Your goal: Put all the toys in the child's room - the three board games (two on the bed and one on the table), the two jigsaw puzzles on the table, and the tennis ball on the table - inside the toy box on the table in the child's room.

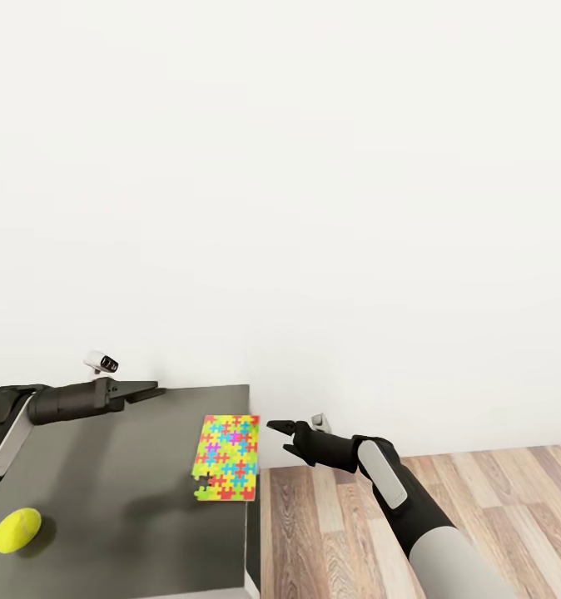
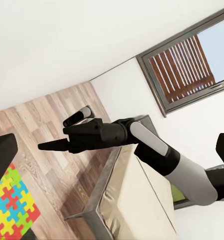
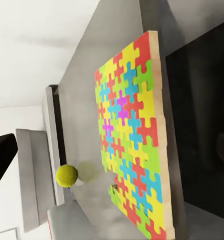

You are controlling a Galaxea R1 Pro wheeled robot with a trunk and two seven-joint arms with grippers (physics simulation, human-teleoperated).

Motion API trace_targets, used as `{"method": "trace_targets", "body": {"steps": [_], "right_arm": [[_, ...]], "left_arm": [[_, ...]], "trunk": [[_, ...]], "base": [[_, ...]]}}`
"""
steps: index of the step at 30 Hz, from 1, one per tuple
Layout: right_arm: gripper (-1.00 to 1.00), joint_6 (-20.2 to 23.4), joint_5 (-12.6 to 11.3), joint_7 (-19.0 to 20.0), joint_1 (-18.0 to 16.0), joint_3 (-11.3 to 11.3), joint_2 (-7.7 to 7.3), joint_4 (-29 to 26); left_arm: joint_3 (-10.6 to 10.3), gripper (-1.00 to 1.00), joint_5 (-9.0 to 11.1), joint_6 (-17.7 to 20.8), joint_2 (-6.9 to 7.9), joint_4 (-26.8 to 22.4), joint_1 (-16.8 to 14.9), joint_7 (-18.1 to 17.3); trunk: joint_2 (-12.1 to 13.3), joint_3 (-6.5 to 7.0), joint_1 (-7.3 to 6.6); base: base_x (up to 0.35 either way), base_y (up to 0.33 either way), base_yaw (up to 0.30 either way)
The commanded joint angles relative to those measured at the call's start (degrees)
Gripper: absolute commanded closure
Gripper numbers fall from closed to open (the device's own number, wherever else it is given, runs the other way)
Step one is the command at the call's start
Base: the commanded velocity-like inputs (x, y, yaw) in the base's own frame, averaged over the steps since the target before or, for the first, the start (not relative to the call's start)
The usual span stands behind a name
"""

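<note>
Thin flat multicolour jigsaw puzzle [image 1: 227, 457] lying on the dark grey desk top [image 1: 122, 474], at the desk's right edge, one corner overhanging slightly. Right tool [image 1: 278, 428] hovering just beside the puzzle's far right corner, at about 2 o'clock from the puzzle's middle, off the desk and over the wood-plank floor [image 1: 480, 491]; black fingers pointing toward the puzzle, slightly apart, clamped on nothing. Left tool [image 1: 147, 388] over the desk's far edge, at about 10 o'clock from the puzzle, well apart from it; whether its fingers are apart or together cannot be told. Small yellow-green tennis ball [image 1: 17, 530] resting on the desk at about 8 o'clock from the puzzle, well apart from both tools. In the right wrist view, puzzle [image 3: 134, 140] directly ahead of the fingers, ball [image 3: 67, 175] beyond it.
</note>
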Motion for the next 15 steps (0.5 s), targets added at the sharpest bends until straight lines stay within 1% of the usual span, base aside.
{"method": "trace_targets", "body": {"steps": [1, 9, 15], "right_arm": [[-1.00, 0.2, 0.2, 0.2, 0.0, 0.0, 0.01, 0.0], [-1.00, 0.2, 0.2, 0.2, 0.0, 0.0, -0.01, 0.0], [-1.00, 0.2, 0.2, 0.2, 0.0, -0.1, -0.07, 0.0]], "left_arm": [[0.0, -1.00, 0.1, 0.6, 0.03, 0.0, 0.0, -0.1], [0.0, -1.00, 0.1, 0.6, 0.02, 0.0, 0.0, -0.1], [0.0, -1.00, 0.1, 0.6, 0.02, 0.0, 0.0, -0.1]], "trunk": [[0.0, -0.05, 0.00], [0.0, -0.05, 0.00], [0.0, -0.05, 0.00]], "base": [[0.000, 0.096, 0.000], [0.000, 0.034, 0.000], [0.000, 0.103, 0.000]]}}
